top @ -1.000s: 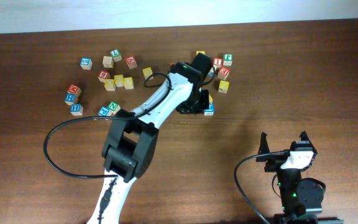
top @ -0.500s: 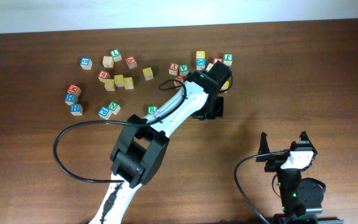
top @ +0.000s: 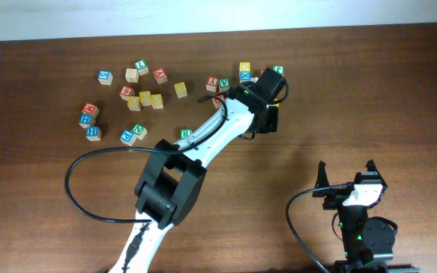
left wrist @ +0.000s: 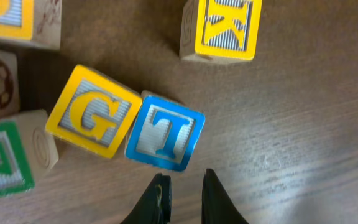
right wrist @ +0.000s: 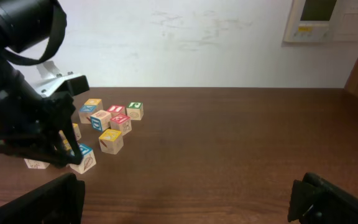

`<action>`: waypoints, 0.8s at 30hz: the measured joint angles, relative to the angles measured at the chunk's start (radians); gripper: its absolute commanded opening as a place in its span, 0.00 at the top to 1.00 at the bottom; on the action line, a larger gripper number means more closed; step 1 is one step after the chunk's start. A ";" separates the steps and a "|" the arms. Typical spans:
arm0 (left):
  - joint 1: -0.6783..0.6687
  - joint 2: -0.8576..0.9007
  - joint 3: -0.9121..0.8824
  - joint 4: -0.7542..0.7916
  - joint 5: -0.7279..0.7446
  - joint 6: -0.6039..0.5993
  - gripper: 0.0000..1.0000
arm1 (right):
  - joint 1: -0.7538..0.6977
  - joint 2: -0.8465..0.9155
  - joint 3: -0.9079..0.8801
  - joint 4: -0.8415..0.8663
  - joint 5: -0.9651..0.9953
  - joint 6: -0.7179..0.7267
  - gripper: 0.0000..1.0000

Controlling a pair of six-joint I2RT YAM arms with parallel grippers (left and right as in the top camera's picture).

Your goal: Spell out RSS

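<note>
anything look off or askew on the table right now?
Nothing damaged or spilled. The letter cubes lie scattered and turned at mixed angles, none in a row. One green R cube sits alone, apart from the clusters, beside the left arm. In the left wrist view the yellow G cube and blue T cube touch, both tilted.

Overhead: straight down on the whole table (top: pixel 44 212), far off. Left wrist: close, looking down past its own fingers (left wrist: pixel 160 199) at the blue T cube (left wrist: pixel 165 133). Right wrist: low, level, well away from that cube (right wrist: pixel 83 157), facing the wall (right wrist: pixel 179 37). Shared by all: the cluster around it.
</note>
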 measured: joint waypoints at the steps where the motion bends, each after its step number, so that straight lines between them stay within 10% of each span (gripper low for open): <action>1: 0.001 0.000 0.017 -0.031 0.000 0.006 0.89 | 0.000 0.000 0.000 0.000 0.000 0.000 0.02; 24: 0.074 0.070 0.050 -0.185 -0.041 -0.006 0.92 | 0.000 0.000 0.000 0.000 0.000 0.000 0.02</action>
